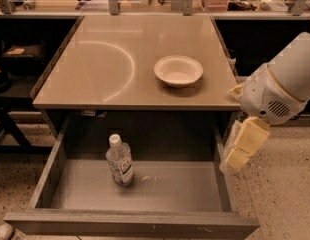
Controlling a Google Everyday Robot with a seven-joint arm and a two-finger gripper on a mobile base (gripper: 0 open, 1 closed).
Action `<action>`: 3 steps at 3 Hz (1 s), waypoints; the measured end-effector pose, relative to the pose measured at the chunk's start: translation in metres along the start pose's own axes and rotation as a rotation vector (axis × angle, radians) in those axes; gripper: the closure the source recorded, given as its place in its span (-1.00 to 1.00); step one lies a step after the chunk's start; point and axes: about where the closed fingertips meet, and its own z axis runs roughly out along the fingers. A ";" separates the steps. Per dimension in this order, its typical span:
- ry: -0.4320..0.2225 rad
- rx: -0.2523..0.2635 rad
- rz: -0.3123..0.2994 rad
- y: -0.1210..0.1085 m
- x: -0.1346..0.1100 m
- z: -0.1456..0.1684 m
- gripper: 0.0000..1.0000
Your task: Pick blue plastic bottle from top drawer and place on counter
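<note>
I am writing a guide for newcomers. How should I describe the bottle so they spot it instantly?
Below the beige counter, the grey top drawer is pulled open. Left of centre on its floor sits the blue plastic bottle, left of the end effector beside the drawer's right wall: clear, white-capped, unlike the white bowl above.

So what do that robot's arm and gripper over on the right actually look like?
The arm is a chunky, rounded white shell, with a small patch of dark vent slots on the bulbous housing at its end. The gripper hangs below that, by the right side of the top drawer, and is made of pale yellow blocky pieces. No cables or printed markings show.
</note>
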 end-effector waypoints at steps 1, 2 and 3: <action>-0.041 -0.026 0.005 0.006 -0.011 0.001 -1.00; -0.044 -0.028 0.001 0.007 -0.012 0.002 -1.00; -0.088 -0.008 0.018 0.010 -0.020 0.021 -1.00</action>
